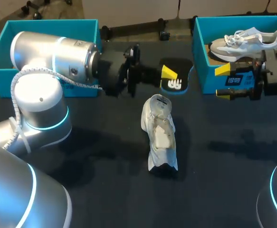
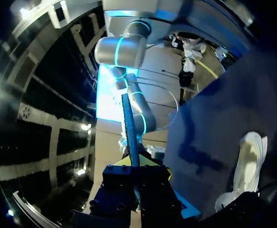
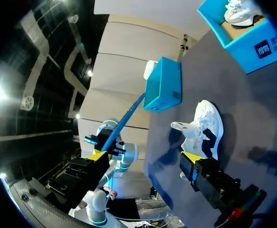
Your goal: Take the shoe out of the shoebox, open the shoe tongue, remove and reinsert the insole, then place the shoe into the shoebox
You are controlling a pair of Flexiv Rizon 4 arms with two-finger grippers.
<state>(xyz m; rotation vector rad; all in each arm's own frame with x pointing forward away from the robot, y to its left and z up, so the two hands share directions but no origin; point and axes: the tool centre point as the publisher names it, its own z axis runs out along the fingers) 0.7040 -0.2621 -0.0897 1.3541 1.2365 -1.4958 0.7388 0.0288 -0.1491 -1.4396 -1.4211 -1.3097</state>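
Head view first: the white mesh sneaker [image 1: 159, 133] lies on the black table [image 1: 105, 156] in the middle, between the two arms, out of its box and set down where both can reach it. Its long axis runs straight away from the robot. By the laces and the mouth, I judge the toe points to the far side and the heel sits nearest the robot. The mouth gapes and the footbed shows pale, so the tongue looks to be folded back.

And there's the reason: the left gripper [image 1: 168, 75] is clamped on the dark foam insole with a blue edge [image 1: 178, 83], holding it just beyond the toe. In the left wrist view the insole runs edge-on between the two fingers, pinched from both sides. That hold looks right for sliding it back in, heel end first or toe end first I cannot tell.

Over on the right, the right gripper [image 1: 223, 81] hangs with its fingers spread wide and nothing in them, in front of a teal cardboard shoebox [image 1: 202, 57] that holds a grey-and-white sneaker [image 1: 245, 42]. A second teal box [image 1: 48, 23] sits far left, half hidden by the arm.
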